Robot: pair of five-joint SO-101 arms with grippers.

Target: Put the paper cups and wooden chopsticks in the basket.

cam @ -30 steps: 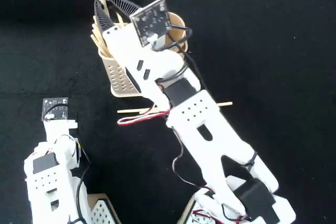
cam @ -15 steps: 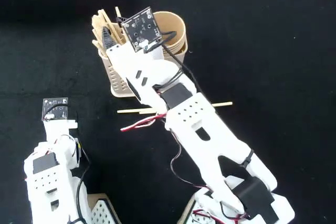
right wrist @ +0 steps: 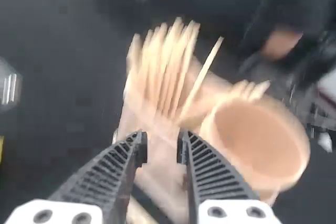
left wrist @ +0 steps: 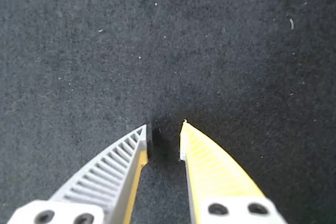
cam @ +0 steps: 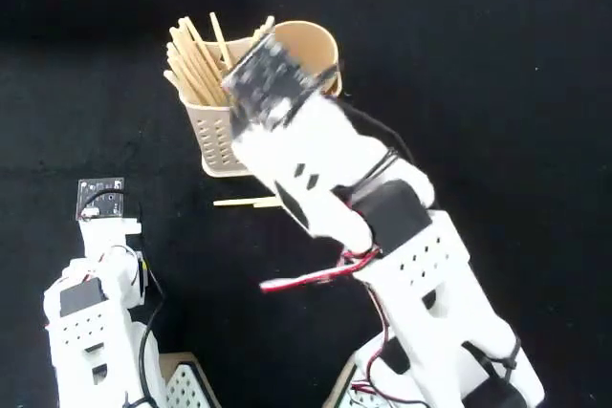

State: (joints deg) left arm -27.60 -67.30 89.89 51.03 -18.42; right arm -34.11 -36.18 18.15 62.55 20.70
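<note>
Hovering over the basket [cam: 222, 145], your right hand [right wrist: 161, 139] is slightly spread, pinching nothing — wooden chopsticks [cam: 196, 64] stand inside, the paper cup [cam: 311, 45] just beside them. Two chopsticks lie on the counter [cam: 497, 93] near the basket; your left hand [left wrist: 164, 127] is narrowly parted too.

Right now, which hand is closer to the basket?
Right. The right hand is right by the basket; the left hand is far off, over black cloth.
</note>
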